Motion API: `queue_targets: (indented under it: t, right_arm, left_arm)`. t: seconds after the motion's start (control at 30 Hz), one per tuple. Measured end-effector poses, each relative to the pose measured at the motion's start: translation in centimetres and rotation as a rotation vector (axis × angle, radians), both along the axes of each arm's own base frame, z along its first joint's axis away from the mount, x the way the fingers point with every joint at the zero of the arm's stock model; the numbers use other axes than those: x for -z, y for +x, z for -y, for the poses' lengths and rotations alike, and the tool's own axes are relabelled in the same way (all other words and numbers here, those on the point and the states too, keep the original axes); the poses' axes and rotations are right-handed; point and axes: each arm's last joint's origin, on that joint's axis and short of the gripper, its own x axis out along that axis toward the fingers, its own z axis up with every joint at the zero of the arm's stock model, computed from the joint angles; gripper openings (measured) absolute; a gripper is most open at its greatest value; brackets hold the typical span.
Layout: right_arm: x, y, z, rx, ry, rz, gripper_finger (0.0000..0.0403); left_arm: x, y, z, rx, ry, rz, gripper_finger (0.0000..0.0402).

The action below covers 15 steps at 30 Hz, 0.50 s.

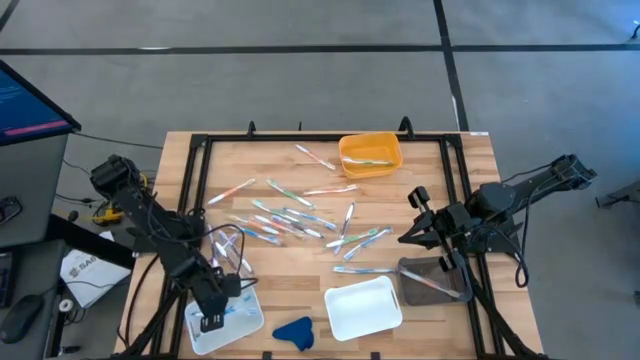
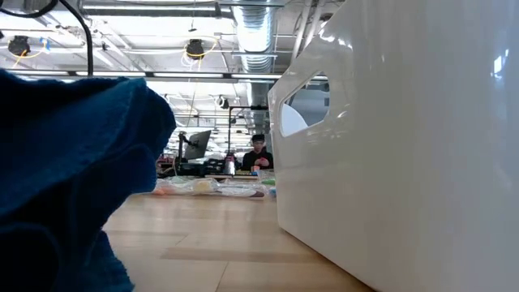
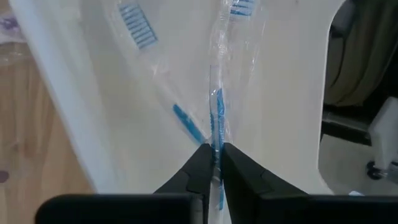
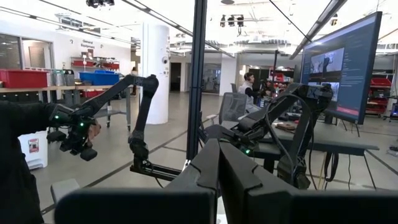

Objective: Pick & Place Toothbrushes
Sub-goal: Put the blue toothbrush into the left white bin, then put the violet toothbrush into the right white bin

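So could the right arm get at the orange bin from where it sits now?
Probably yes. The right gripper hangs shut over the table's right side, and the bare wood between it and the orange bin at the far edge looks free; loose toothbrushes lie off to the side.

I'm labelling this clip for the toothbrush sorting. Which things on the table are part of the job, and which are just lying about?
Part of the job:
- toothbrushes scattered mid-table
- wrapped toothbrush pinched by the left gripper over the clear tray
- orange tray, white tray, dark tray

Lying about:
- blue cloth
- idle right gripper, shut
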Motion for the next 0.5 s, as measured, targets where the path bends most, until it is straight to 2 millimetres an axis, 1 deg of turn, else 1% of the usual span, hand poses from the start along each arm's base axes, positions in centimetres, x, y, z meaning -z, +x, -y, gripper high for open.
queue_targets:
  t: [0.3, 0.4, 0.5]
  right_arm:
    - [0.0, 0.0, 0.0, 0.0, 0.0, 0.0, 0.0]
    - [0.0, 0.0, 0.0, 0.0, 0.0, 0.0, 0.0]
    - [0.0, 0.0, 0.0, 0.0, 0.0, 0.0, 0.0]
  left_arm:
    - [-0.1, 0.3, -0.2, -0.103, -0.027, -0.027, 0.0092]
    - [-0.4, 0.3, -0.2, -0.123, -0.05, -0.039, 0.0112]
    - [-1.2, 0.1, -0.4, -0.121, -0.103, -0.038, 0.0127]
